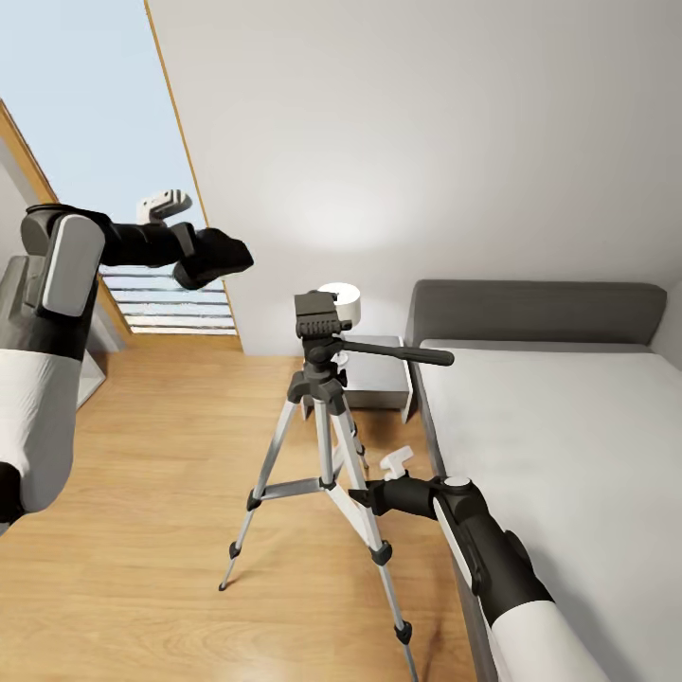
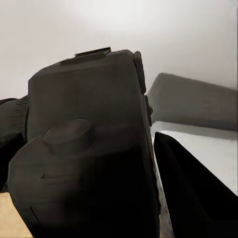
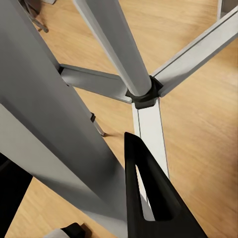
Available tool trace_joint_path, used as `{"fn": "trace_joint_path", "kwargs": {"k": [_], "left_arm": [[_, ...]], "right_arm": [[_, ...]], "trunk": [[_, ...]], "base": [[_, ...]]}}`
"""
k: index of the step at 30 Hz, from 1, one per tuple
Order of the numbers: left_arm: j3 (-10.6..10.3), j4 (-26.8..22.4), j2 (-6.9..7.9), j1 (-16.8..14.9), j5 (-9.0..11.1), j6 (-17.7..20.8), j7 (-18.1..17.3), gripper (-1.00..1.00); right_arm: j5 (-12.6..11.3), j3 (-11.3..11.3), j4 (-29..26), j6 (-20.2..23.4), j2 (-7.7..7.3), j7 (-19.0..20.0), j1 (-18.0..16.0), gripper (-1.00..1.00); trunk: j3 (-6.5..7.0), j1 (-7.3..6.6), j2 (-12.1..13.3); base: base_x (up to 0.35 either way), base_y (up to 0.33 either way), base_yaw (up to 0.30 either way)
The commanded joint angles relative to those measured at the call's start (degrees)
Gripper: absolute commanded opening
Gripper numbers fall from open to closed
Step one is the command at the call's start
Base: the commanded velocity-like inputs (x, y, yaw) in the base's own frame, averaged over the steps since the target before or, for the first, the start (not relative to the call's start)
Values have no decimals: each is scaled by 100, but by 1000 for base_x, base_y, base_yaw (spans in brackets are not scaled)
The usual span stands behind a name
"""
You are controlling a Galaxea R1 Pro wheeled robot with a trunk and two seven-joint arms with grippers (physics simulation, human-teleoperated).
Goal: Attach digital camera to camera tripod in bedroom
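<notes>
Bedroom with white sloped wall and light wood floor [image 1: 152,474]. Landmark: camera tripod [image 1: 327,445], standing on the floor just beside the grey bed [image 1: 568,445], legs spread, dark pan head on top with its long handle pointing toward the bed. Behind the tripod, a grey nightstand [image 1: 379,374] with a white round thing on it, partly hidden by the pan head. Tall window reaching down to the floor, off to the far side from the bed.

Left arm raised well above and away from the tripod; left gripper [image 1: 194,251] holds the digital camera [image 1: 213,256], a black lump in the head view. Left wrist view gives what the head view can't: the camera body [image 2: 89,148] up close with a round knob on top, jaws clamped on it, bed headboard behind.

Right gripper [image 1: 365,497] sits low at the tripod's near leg, by the centre brace. Right wrist view: silver leg [image 3: 54,134] crossing between the fingers [image 3: 148,198], brace hub beyond. Jaws straddle the leg; grip or just around it, cannot tell.
</notes>
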Motion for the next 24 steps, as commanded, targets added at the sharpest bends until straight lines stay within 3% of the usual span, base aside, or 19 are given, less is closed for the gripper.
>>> {"fn": "trace_joint_path", "kwargs": {"k": [1, 13, 19, 24], "left_arm": [[-6, -128, 2, -7, 23, 7, -20, -100], [16, -641, -7, -13, 8, -50, -68, -100], [-7, -671, 0, -16, -12, -538, -72, -100], [-27, -776, -4, -14, 8, -699, -79, -100]], "right_arm": [[121, -9, -6, -20, 5, 36, -5, -100], [121, -9, -6, -20, 6, 36, -5, -100], [121, -9, -6, -18, 7, 36, -5, -100], [121, -9, -6, -17, 7, 36, -5, -100]], "trunk": [[-12, 4, -11], [-12, 4, -11], [-12, 4, -11], [-12, 4, -11]], "base": [[0, 0, 0], [0, 0, 0], [0, 0, 0], [0, 0, 0]]}}
